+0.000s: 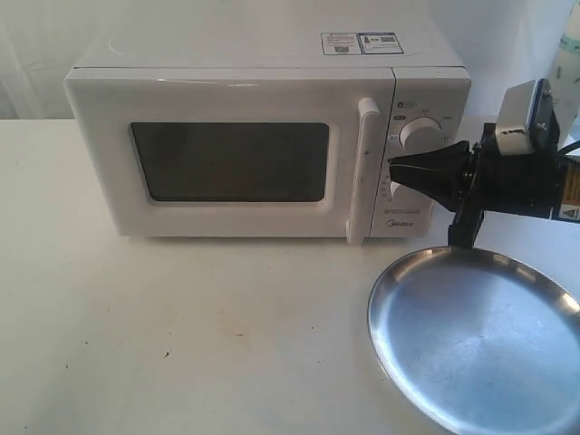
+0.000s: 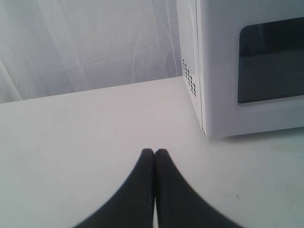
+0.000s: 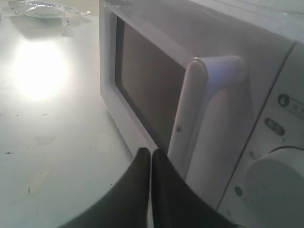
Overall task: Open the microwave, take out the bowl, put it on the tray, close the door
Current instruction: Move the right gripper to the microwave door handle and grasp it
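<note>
The white microwave (image 1: 245,82) stands at the back of the table with its door (image 1: 231,163) closed and its tall bar handle (image 1: 364,168) upright. The bowl is out of view. The shiny silver tray (image 1: 480,340) lies on the table at the front right. My right gripper (image 1: 395,168) is shut and empty, its tips pointing at the control panel just right of the handle (image 3: 190,114); the wrist view shows its fingertips (image 3: 151,152) close to the handle's foot. My left gripper (image 2: 154,152) is shut and empty above bare table, left of the microwave's side wall (image 2: 190,66).
Two round knobs (image 1: 419,133) sit on the panel behind the right gripper. A white curtain (image 2: 85,42) hangs behind the table. Crumpled clear plastic wrapping (image 3: 42,8) lies far off on the table in the right wrist view.
</note>
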Motion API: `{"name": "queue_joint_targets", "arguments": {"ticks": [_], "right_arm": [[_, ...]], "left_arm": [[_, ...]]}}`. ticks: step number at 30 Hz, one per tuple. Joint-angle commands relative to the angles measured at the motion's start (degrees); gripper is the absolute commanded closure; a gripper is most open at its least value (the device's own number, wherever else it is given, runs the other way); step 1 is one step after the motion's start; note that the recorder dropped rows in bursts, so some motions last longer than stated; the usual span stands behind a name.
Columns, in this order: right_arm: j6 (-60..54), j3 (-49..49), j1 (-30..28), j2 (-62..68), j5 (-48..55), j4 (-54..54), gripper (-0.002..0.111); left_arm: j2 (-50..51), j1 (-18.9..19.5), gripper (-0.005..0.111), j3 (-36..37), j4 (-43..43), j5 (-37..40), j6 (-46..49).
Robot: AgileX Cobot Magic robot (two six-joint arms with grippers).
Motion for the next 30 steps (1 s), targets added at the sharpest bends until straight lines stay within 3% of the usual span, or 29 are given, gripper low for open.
{"name": "queue_joint_targets", "arguments": {"ticks": [1,4,6,11,15,16,21,24,30], "right_arm": [[0.4,-0.1,-0.5,1.5,-1.0,1.7,0.086],[0.4,-0.1,-0.5,3.4,-1.0,6.9,0.043],[0.1,-0.1,0.6,4.8,0.0,8.7,0.028],[-10.0,-0.1,6.9,7.7,3.0,12.0,0.029],[-14.2,-0.1,8.9,7.7,3.0,16.5,0.041],[-14.5,-0.1,9.4,7.7,3.0,19.1,0.052],[-16.7,-0.1,10.4,7.7,3.7,21.8,0.08],[-20.6,-0.1,11.1,7.7,3.8,19.6,0.109],[-20.7,-0.1,12.5,7.7,2.6,19.0,0.108]], "left_arm": [[-0.1,-0.4,0.107,-0.2,-0.4,-0.3,0.0],[-0.1,-0.4,0.107,-0.2,-0.4,-0.3,0.0],[-0.1,-0.4,0.107,-0.2,-0.4,-0.3,0.0],[-0.1,-0.4,0.107,-0.2,-0.4,-0.3,0.0],[-0.1,-0.4,0.107,-0.2,-0.4,-0.3,0.0],[-0.1,-0.4,0.107,-0.2,-0.4,-0.3,0.0],[-0.1,-0.4,0.107,-0.2,-0.4,-0.3,0.0],[-0.1,-0.4,0.107,-0.2,-0.4,-0.3,0.0],[-0.1,-0.4,0.107,-0.2,-0.4,-0.3,0.0]]}}
